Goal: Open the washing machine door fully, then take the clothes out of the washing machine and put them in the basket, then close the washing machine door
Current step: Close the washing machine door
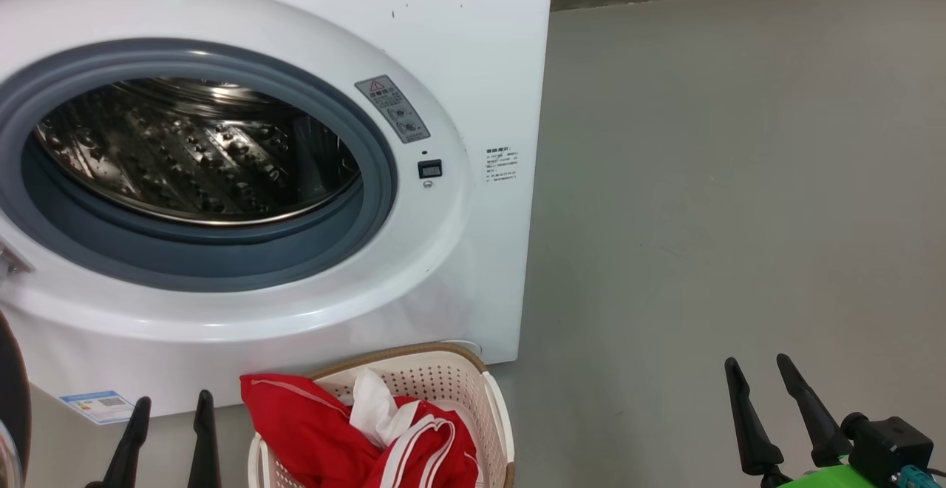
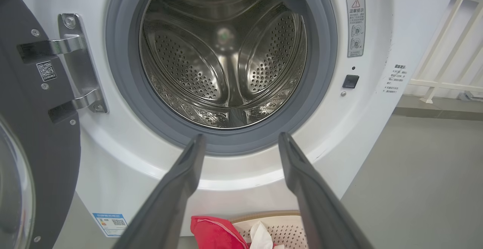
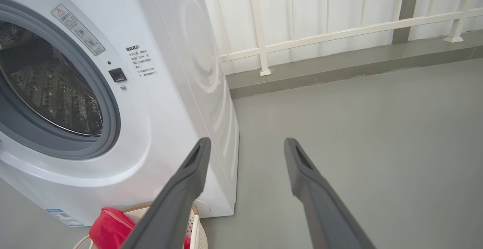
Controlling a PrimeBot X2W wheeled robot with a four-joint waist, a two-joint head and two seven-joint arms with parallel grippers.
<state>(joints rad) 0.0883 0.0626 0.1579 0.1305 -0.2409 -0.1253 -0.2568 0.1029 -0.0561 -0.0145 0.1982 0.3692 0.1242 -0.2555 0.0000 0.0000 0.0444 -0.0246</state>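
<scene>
Bright red soft cloth clothes with white trim lie heaped in the small cream-white perforated plastic basket, which stands on the grey floor just before the big white front-loading washing machine. Its steel perforated drum looks empty and the large round glossy black door hangs swung open at my left, so I judge the unloading done and only the door's closing left. My left tool, just beside the basket, and my right tool, well apart over bare floor, both stand wide with nothing held.
</scene>
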